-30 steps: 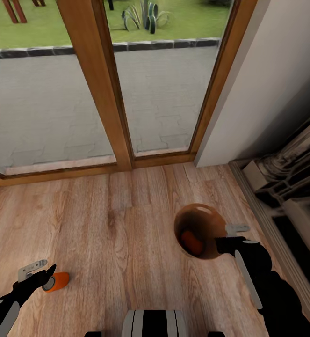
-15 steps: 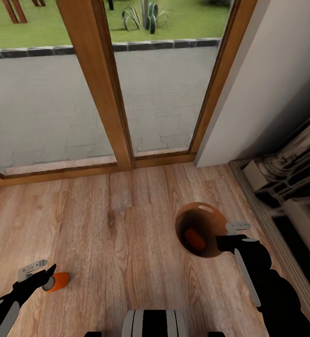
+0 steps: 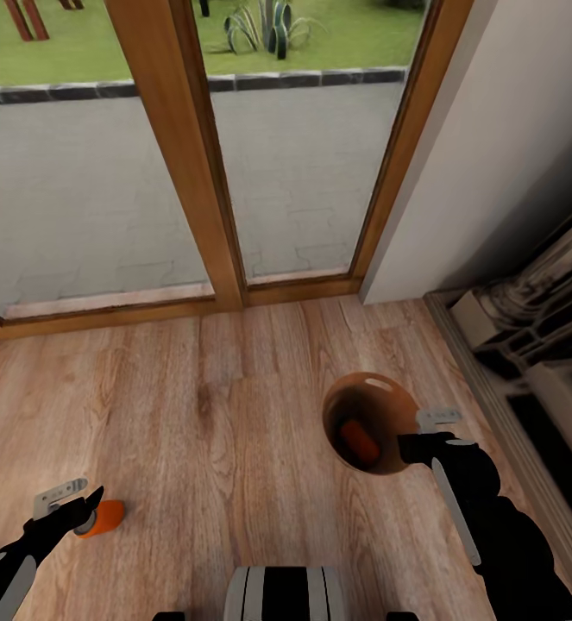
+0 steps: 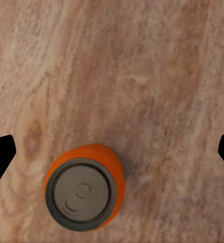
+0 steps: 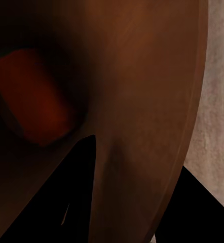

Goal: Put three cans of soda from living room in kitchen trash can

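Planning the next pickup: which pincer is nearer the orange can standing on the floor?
Left. The left pincer hangs right above the orange can, fingers open. The right pincer is across the floor, clamping the bin's rim.

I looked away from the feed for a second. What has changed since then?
Almost nothing. The view shifted slightly, so the camera moved. The left gripper still hovers by the orange can on the floor; the right gripper still clamps the bin rim, another orange can inside.
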Controlling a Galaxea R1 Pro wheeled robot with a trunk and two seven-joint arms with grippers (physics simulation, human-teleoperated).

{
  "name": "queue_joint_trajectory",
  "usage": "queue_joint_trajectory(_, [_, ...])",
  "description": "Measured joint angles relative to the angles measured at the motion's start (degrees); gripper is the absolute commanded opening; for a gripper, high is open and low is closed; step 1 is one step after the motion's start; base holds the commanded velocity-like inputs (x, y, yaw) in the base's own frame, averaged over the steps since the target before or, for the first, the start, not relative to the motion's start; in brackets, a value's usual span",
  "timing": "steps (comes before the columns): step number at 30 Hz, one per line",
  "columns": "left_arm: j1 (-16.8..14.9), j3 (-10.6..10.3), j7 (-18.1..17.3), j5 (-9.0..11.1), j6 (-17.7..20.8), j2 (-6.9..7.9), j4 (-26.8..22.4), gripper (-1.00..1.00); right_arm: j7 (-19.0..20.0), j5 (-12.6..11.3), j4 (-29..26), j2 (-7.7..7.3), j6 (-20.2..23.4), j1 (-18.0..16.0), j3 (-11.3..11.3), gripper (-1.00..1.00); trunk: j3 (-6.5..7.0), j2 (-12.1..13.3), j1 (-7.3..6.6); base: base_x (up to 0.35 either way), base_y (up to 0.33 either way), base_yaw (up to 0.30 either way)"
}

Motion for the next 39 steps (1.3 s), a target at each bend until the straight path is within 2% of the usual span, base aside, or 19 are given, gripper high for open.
queue_joint_trajectory(10, [-0.01, 0.0, 0.0, 0.0, 0.0, 0.01, 0.0, 1.0, 0.0, -0.05, -0.01, 0.0, 0.0, 0.0, 0.02, -1.0, -0.18, -0.42, 0.22, 0.0, 0.0, 0.0])
queue_joint_trajectory(15, [-0.01, 0.0, 0.0, 0.0, 0.0, 0.01, 0.0, 1.0, 0.01, -0.06, 0.0, 0.0, 0.03, 0.0, 0.06, -1.0, -1.08, -2.41, 1.32, 0.0, 0.0, 0.0])
queue_joint_trajectory(27, [0.0, 0.0, 0.0, 0.0, 0.0, 0.0, -0.01, 1.0, 0.0, -0.08, -0.01, 0.0, -0.01, -0.01, 0.09, -1.0, -1.08, -2.42, 1.32, 0.0, 0.0, 0.0])
queue_joint_trajectory(31, [0.0, 0.0, 0.0, 0.0, 0.0, 0.0, 0.0, 1.0, 0.0, -0.1, 0.0, 0.0, -0.02, 0.01, 0.09, -1.0, -1.8, -4.01, 2.2, 0.0, 0.0, 0.0])
queue_joint_trajectory(39, [0.0, 0.0, 0.0, 0.0, 0.0, 0.02, -0.04, 1.0, 0.0, -0.12, 0.0, 0.0, -0.02, 0.0, 0.09, -1.0, -2.04, -4.03, 2.2, 0.0, 0.0, 0.0])
